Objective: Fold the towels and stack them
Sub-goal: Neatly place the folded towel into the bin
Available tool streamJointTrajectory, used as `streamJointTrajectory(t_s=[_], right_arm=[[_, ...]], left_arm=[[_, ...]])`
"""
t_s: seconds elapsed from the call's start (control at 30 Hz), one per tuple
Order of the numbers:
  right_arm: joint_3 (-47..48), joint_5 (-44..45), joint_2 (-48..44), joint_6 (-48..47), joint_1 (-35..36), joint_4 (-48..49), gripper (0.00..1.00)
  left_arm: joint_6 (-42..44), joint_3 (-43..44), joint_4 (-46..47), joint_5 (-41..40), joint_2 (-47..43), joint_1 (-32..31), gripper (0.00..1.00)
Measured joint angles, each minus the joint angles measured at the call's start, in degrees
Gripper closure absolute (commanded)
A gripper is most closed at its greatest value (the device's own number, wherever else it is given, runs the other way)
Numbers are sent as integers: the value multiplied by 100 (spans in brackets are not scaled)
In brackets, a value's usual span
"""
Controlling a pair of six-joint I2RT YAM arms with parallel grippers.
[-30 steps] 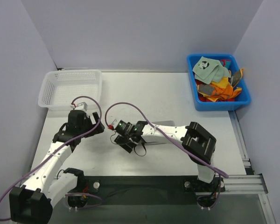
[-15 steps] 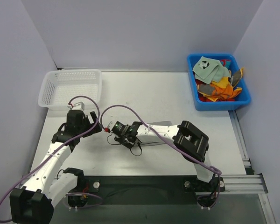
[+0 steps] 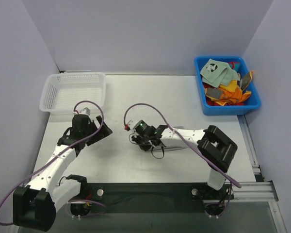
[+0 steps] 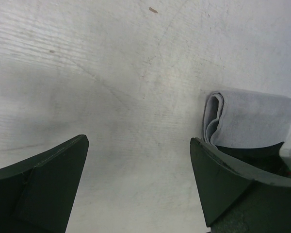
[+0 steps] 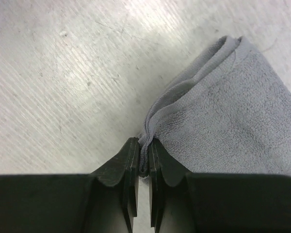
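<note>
A folded grey towel (image 5: 228, 107) lies on the table, and my right gripper (image 5: 143, 155) is shut on its layered left edge. In the top view that gripper (image 3: 138, 138) sits at mid-table, and the right arm hides most of the towel. My left gripper (image 4: 138, 160) hangs open over bare table, with the same grey towel (image 4: 254, 119) just past its right finger (image 4: 228, 184). From above, the left gripper (image 3: 103, 130) is a short way to the left of the right one. More towels (image 3: 224, 86), among them panda-print green, orange and red, fill the blue bin.
The blue bin (image 3: 228, 110) stands at the back right. A white mesh basket (image 3: 72, 92) holding nothing stands at the back left. Purple cables loop above both wrists.
My right gripper has gone from open to shut on the grey towel's edge, and its wrist has shifted slightly right. The left arm has hardly moved.
</note>
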Motion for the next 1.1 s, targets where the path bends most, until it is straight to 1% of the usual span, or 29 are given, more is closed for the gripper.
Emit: streamJointTrajectory(t_s=[0.13, 0.33, 0.5, 0.73, 0.9, 1.1], right_arm=[[-752, -372, -553, 195, -254, 697, 100], [-1338, -841, -903, 420, -363, 1615, 100], [-1639, -1117, -992, 632, -437, 2181, 100], [-1856, -1303, -1051, 835, -546, 2625, 100], [-1910, -1353, -1095, 918, -588, 2717, 100], [-1985, -1366, -1185, 966, -627, 2809, 100]], left_arm=[[-553, -286, 501, 389, 415, -190, 3], [-1235, -328, 1268, 505, 1399, -1294, 3], [-1714, -304, 1998, 501, 2090, -1762, 3], [-2221, -20, 2874, 514, 2898, -2267, 3], [-2518, 22, 3289, 369, 3128, -2433, 3], [-2833, 7, 3530, 2, 3244, -2638, 12]])
